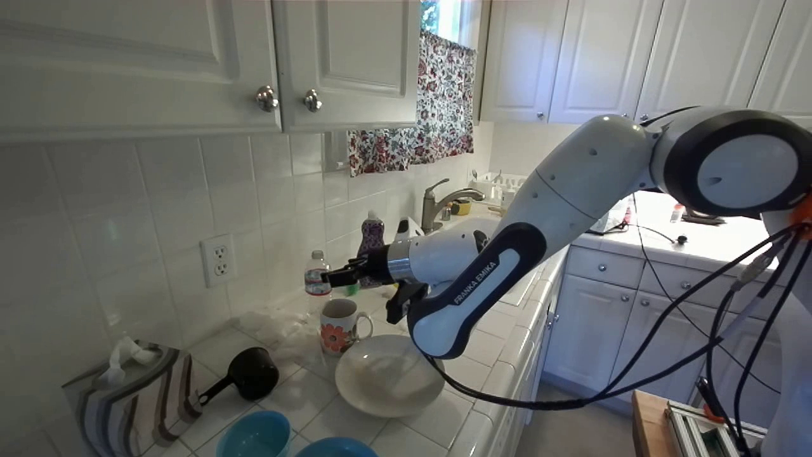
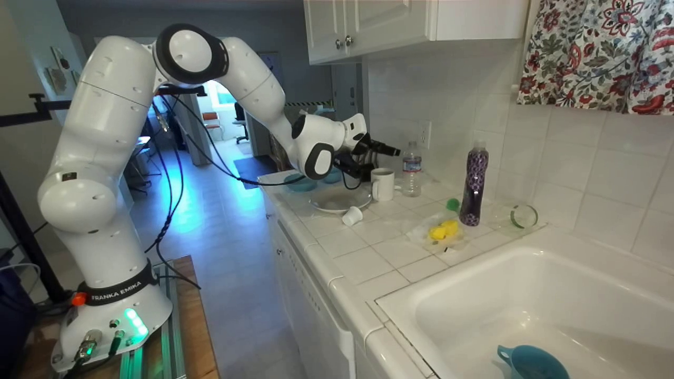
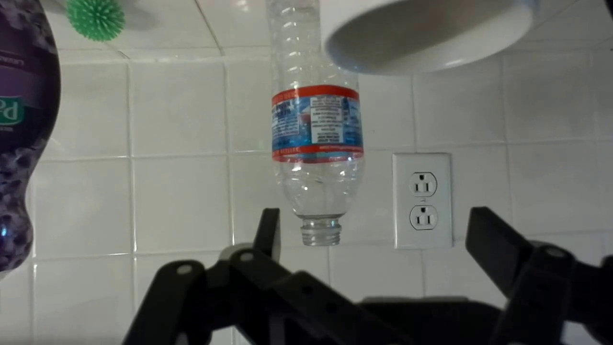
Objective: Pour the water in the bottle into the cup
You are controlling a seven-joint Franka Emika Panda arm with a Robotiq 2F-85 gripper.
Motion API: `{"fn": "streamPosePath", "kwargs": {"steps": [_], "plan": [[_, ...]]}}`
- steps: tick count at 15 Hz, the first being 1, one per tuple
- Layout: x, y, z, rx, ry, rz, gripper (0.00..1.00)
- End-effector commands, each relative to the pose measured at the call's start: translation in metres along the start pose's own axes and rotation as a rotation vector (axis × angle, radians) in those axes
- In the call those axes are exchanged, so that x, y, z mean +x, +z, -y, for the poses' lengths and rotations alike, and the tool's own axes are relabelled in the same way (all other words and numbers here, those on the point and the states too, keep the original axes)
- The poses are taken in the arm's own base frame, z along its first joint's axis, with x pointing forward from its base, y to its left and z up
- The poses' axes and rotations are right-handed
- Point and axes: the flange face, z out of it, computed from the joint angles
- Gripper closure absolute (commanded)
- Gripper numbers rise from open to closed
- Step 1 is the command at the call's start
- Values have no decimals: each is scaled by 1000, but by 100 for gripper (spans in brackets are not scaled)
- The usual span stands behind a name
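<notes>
So, worktop: one mug, one clear bottle beside it, one purple bottle; one hand, spread wide.

The tool hangs higher than the flowered mug beside the white bowl

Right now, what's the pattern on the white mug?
The white mug has an orange-red flower; clearest in an exterior view.

The white mug bears an orange-red flower; the clear bottle, a blue label banded red. The purple bottle is mottled, the curtain red-flowered on white, the ball bright green.
</notes>
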Motion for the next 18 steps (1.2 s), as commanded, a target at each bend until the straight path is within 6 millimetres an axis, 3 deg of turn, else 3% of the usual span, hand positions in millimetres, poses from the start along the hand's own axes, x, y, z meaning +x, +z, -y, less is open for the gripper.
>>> {"fn": "streamPosePath", "kwargs": {"steps": [1, 8, 15, 18], "plan": [[18, 25, 5, -38, 27, -105, 0], [32, 46, 1, -112, 61, -163, 0], [30, 63, -5, -159, 73, -186, 0], [27, 67, -5, -171, 74, -187, 9]]}}
